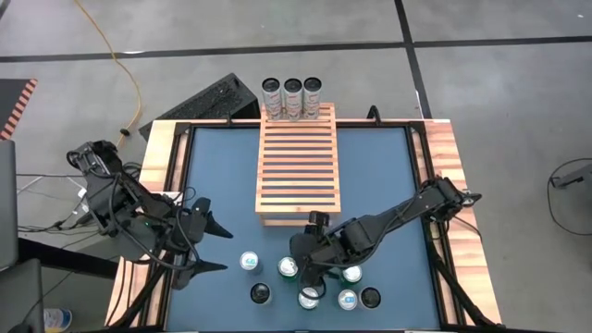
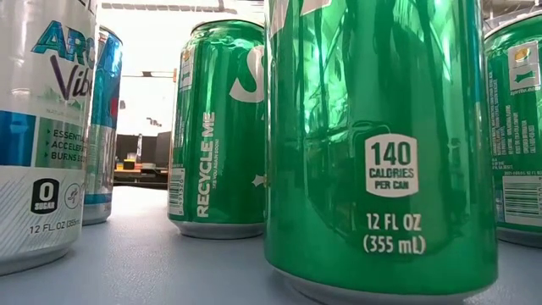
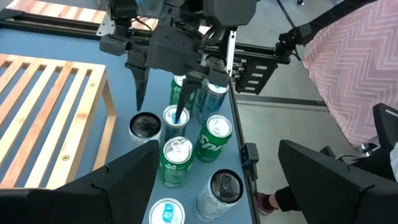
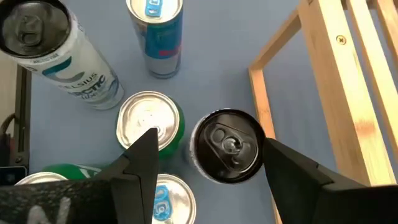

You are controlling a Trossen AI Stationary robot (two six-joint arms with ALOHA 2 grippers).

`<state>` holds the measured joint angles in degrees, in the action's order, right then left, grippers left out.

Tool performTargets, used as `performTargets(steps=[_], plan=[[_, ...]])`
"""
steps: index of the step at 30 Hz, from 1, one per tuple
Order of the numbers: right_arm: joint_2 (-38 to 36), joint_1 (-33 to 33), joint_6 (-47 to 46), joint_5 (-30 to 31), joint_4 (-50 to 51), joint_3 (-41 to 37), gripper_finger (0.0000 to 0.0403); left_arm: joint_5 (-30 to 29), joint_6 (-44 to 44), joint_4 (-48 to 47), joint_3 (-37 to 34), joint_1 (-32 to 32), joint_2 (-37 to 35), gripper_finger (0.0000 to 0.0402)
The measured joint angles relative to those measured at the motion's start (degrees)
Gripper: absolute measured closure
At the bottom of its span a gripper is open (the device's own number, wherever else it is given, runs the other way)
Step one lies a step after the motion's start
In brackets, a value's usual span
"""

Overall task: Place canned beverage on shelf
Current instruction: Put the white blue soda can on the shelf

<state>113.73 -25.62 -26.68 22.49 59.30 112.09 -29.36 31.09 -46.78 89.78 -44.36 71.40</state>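
Right wrist view: right claw (image 4: pixel 205 163) open astride black-topped can (image 4: pixel 228 147) beside shelf (image 4: pixel 339 74); left claw (image 1: pixel 220 248) open, idle at table's (image 1: pixel 217 176) left.

Green cans (image 2: pixel 381 144); light-brown slatted shelf (image 1: pixel 297 166); blue table (image 1: pixel 379 176).

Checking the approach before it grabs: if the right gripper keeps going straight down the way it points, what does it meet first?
Most likely the black-topped can, which sits between the open fingers of the right gripper; its height above the can is unclear.
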Motion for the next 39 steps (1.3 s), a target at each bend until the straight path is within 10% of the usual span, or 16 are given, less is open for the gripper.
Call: performTargets(steps=[39], plan=[[2.84,5.15,1.68,-10.10,2.64,0.02,0.0170,0.03,-0.88,1.42,0.00,0.02,-0.02,0.0084]])
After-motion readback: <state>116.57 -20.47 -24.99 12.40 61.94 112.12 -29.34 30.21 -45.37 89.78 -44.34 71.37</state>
